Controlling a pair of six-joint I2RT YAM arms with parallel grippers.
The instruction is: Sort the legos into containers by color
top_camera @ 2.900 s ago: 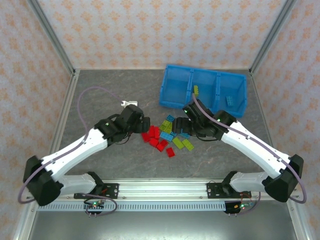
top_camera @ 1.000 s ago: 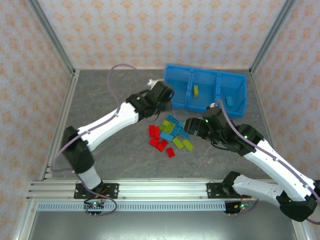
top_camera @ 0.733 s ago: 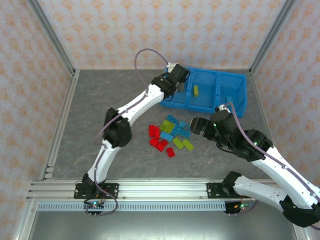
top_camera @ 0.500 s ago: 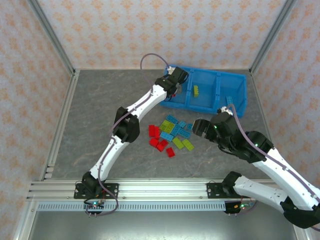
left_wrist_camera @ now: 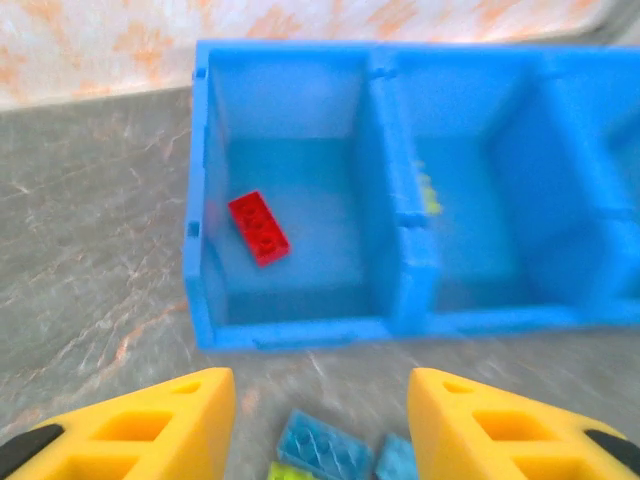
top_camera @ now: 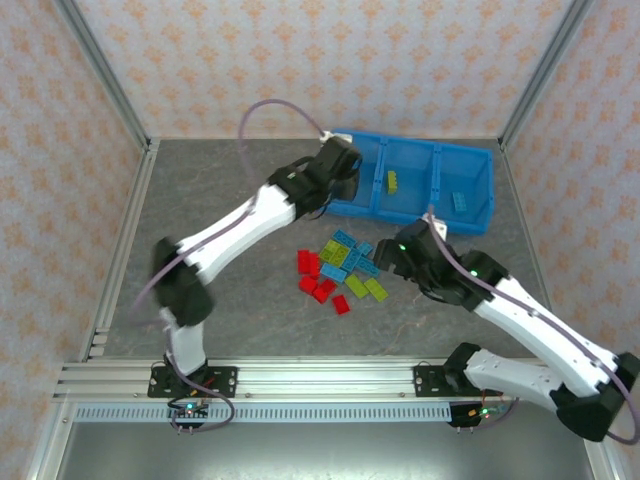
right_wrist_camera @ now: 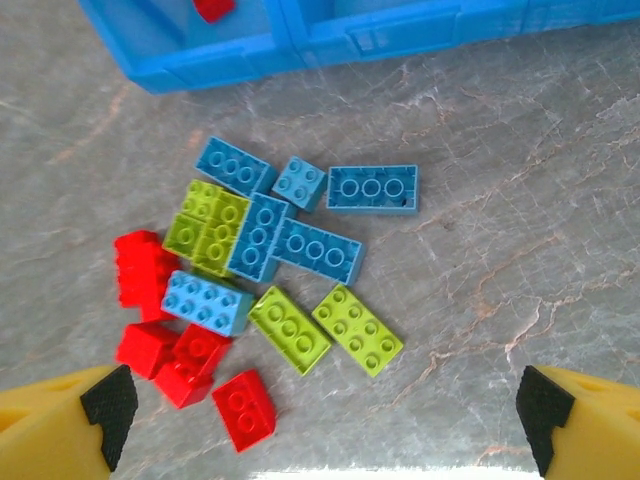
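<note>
- The left tool (left_wrist_camera: 318, 395) hangs at the 9 o'clock side of the blue tray (left_wrist_camera: 300, 330). Its yellow fingers (left_wrist_camera: 150, 420) are spread, with nothing between them.
- A red brick (left_wrist_camera: 258, 228) lies flat in the tray's left compartment, apart from the walls.
- The middle compartment holds what looks like a lime brick (top_camera: 392, 181), which is blurred in the left wrist view. A light blue brick (top_camera: 459, 200) lies in the right compartment.
- The right tool (right_wrist_camera: 325, 400) is spread wide and empty above the loose legos (right_wrist_camera: 255, 245) on the grey table (right_wrist_camera: 500, 250).
- In that pile, the red ones cluster at 8 o'clock and the light blue ones sit towards 12 o'clock. Two lime ones lie side by side at 5 o'clock, and more lime ones touch a blue one at 10 o'clock.
- From above, the pile lies at 7 o'clock from the tray, near it but not touching.
</note>
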